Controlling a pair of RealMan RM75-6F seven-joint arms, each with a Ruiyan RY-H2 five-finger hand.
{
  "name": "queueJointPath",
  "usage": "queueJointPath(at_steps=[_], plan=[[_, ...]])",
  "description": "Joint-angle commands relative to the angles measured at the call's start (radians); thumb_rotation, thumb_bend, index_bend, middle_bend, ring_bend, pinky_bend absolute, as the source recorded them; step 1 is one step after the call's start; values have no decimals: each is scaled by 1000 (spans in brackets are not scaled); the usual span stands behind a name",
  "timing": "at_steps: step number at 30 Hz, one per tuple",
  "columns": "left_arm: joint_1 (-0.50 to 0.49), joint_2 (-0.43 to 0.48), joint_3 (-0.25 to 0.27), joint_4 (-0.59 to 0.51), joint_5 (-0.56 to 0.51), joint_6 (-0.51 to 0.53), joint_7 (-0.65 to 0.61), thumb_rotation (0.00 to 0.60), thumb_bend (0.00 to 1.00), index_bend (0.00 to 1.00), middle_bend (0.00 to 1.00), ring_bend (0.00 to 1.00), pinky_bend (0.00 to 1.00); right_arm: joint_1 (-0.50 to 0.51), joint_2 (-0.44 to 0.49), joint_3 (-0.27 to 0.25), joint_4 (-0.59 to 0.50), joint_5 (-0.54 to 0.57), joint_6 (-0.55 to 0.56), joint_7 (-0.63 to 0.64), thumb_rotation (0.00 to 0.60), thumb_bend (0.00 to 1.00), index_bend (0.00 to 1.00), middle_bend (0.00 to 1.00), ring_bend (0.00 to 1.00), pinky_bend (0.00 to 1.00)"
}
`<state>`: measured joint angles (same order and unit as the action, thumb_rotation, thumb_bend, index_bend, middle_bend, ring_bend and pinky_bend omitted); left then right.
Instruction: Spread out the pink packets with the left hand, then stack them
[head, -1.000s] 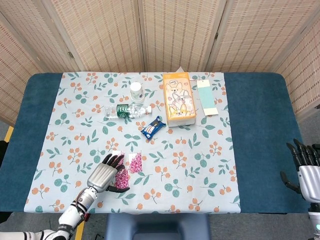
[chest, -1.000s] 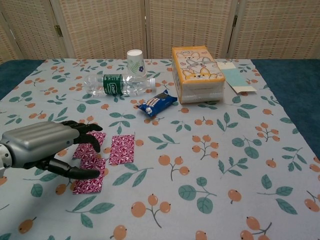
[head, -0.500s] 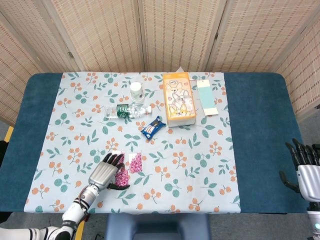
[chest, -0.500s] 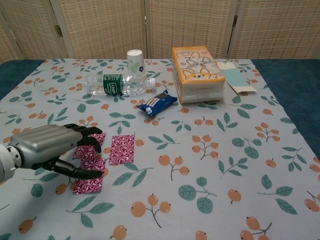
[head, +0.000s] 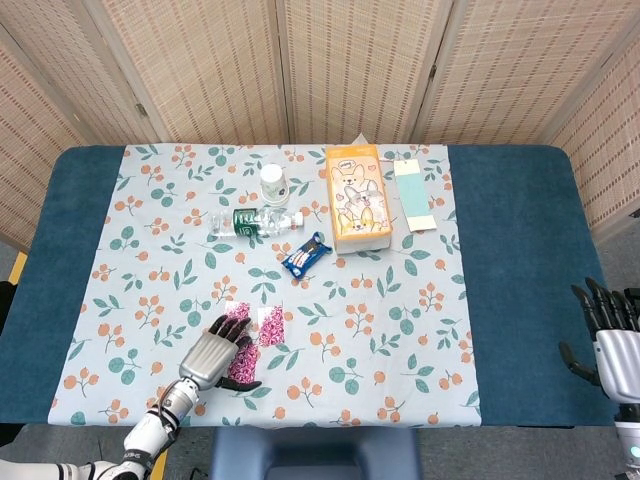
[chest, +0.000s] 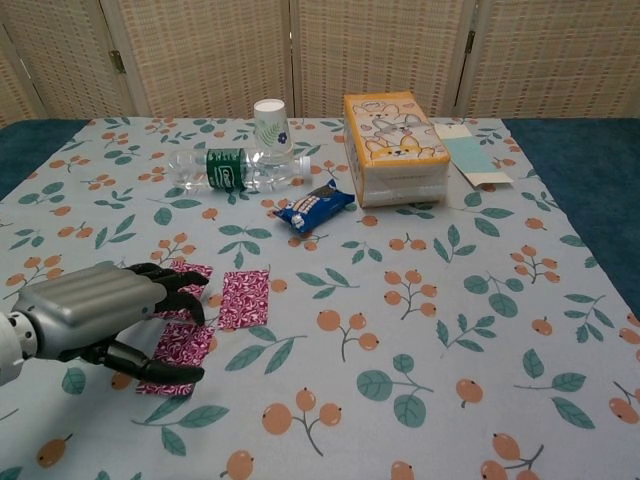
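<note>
Three pink patterned packets lie flat on the leafy cloth near the front left. One packet lies free to the right of my left hand. A second packet sits under my left hand, between the curled fingertips and the thumb, which both rest on it. A third packet peeks out beyond the fingers, mostly hidden. My right hand hangs past the table's right edge with its fingers apart, holding nothing.
Further back stand a lying clear bottle, a paper cup, a blue snack pack, an orange tissue box and a pale green card. Blue table cover borders the cloth.
My left hand has drawn back toward the near edge, and the packet under it has slid a little nearer and tilted. The right hand has stayed put.
</note>
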<state>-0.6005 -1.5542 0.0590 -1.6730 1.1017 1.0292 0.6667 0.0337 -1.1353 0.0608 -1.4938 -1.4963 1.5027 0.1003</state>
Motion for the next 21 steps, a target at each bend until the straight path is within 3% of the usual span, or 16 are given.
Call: queueJointPath(at_steps=[1, 15, 17, 21], plan=[[1, -1, 5, -5, 6, 1, 4, 120, 137, 262, 0, 0, 0, 0, 0, 0, 0, 0, 0, 0, 600, 385, 0, 0, 0, 0], [18, 25, -8, -40, 48, 43, -31, 126, 138, 258, 0, 0, 0, -3, 4, 1, -6, -3, 8, -3, 600, 384, 0, 0, 0, 0], [21, 33, -27, -37, 66, 55, -69, 175, 141, 255, 0, 0, 0, -3, 5, 1, -9, -5, 10, -4, 600, 385, 0, 0, 0, 0], [18, 42, -74, -12, 83, 73, -128, 512, 152, 240, 0, 0, 0, -5, 6, 0, -12, -7, 11, -6, 600, 385, 0, 0, 0, 0]])
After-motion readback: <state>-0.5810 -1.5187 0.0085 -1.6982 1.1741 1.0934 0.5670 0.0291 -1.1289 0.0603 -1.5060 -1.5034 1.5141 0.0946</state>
